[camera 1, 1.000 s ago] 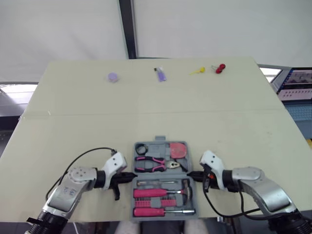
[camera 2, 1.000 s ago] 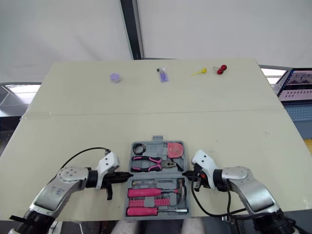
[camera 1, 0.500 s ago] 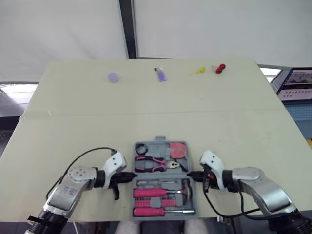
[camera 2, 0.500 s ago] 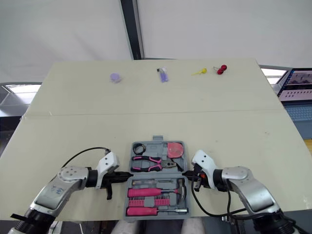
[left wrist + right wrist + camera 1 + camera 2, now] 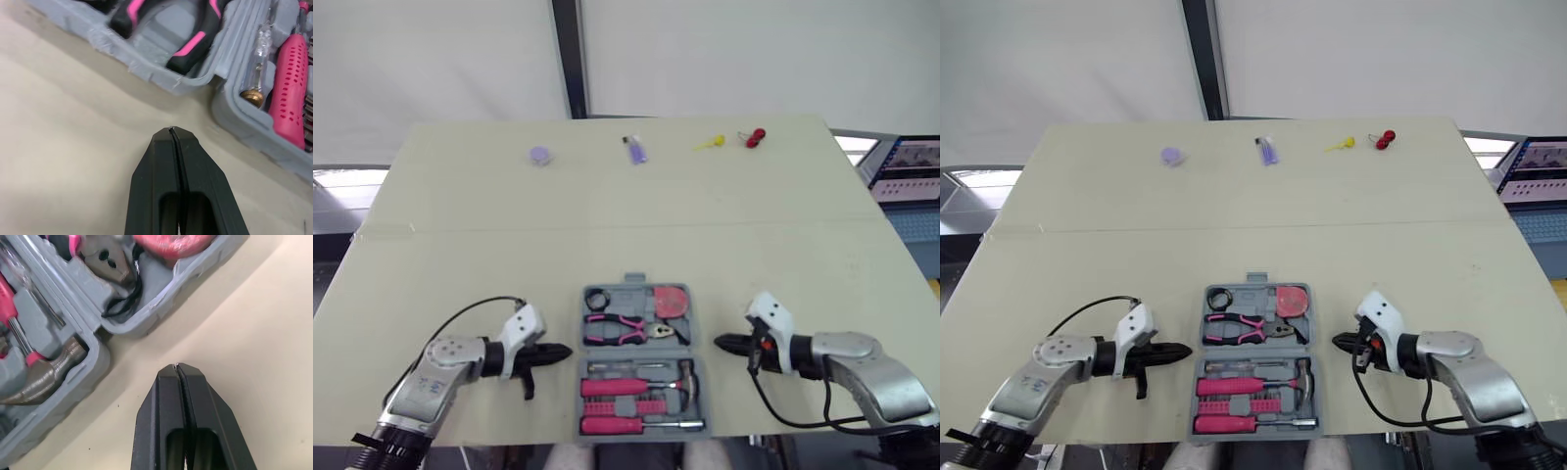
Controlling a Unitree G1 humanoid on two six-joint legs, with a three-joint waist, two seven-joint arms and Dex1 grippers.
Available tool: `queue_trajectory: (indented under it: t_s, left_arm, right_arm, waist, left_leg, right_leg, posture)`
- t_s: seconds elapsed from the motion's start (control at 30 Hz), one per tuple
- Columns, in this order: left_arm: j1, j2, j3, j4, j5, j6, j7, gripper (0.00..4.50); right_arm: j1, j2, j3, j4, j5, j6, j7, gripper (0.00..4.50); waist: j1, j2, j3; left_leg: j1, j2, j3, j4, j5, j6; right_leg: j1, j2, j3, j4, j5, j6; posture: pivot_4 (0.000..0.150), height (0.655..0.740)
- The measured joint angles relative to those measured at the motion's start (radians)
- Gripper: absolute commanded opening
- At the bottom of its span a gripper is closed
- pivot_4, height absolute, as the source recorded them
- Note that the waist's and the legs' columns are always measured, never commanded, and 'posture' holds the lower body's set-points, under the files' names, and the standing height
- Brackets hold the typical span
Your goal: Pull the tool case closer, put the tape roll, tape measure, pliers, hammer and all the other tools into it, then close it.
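Left gripper (image 5: 556, 351) and right gripper (image 5: 722, 342): both clenched, empty, near the tool case (image 5: 628, 292), not touching. Half a second earlier both tips met its sides; both have backed off. Case lies open at the near table (image 5: 607, 206) edge, tools seated. Judgement: closing remains, so fold one half over.

Inventory, counted:

- Worktop (image 5: 607, 215): one.
- Case (image 5: 634, 284): one, lying open.
- In the case: one pliers (image 5: 619, 329), one tape measure (image 5: 672, 301), one tape roll (image 5: 597, 299), one hammer (image 5: 686, 373), one pink-handled screwdriver (image 5: 612, 388) (image 5: 607, 425), one clear-handled screwdriver (image 5: 625, 367).
- Far edge: two purple pieces (image 5: 540, 155) (image 5: 635, 150), one yellow piece (image 5: 711, 143), one red piece (image 5: 756, 136).
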Motion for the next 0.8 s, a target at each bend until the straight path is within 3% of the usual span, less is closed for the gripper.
queue_trajectory:
  t_s: [0.03, 0.27, 0.6, 0.8]
  left_arm:
    - [0.003, 0.005, 0.017, 0.0, -0.017, -0.002, -0.013, 0.0]
    - [0.146, 0.139, 0.086, -0.19, -0.17, 0.031, -0.205, 0.0]
    - [0.214, 0.115, -0.064, -0.287, -0.108, 0.019, -0.178, 0.0]
    - [0.204, 0.121, -0.146, -0.279, -0.004, -0.068, -0.157, 0.0]
  right_arm:
    - [-0.004, -0.005, -0.016, 0.0, 0.023, 0.024, 0.007, 0.89]
    - [-0.159, 0.021, -0.128, 0.05, 0.187, 0.237, -0.014, 4.47]
    - [-0.354, 0.179, -0.138, 0.204, 0.252, 0.471, -0.187, 4.47]
    - [-0.402, 0.221, -0.097, 0.243, 0.231, 0.502, -0.236, 4.47]
  waist:
    - [0.001, 0.0, 0.0]
    - [-0.01, 0.001, 0.001]
    - [0.0, 0.002, 0.002]
    - [-0.002, 0.002, 0.002]
  left_leg:
    - [0.0, 0.0, 0.0, 0.0, 0.0, 0.0]
    - [-0.001, 0.001, 0.0, -0.001, 0.0, 0.0]
    - [-0.006, 0.001, 0.001, 0.001, 0.0, 0.0]
    - [-0.008, 0.001, 0.003, 0.001, 0.0, 0.0]
  right_leg:
    - [0.0, 0.0, 0.0, 0.0, 0.0, 0.0]
    - [-0.001, 0.0, 0.0, -0.001, 0.0, -0.001]
    - [-0.008, 0.0, 0.001, 0.003, 0.001, -0.001]
    - [-0.011, 0.0, 0.001, 0.003, 0.001, -0.001]
  posture:
    - [0.15, 0.74]
    - [0.15, 0.74]
    - [0.15, 0.74]
    - [0.15, 0.74]
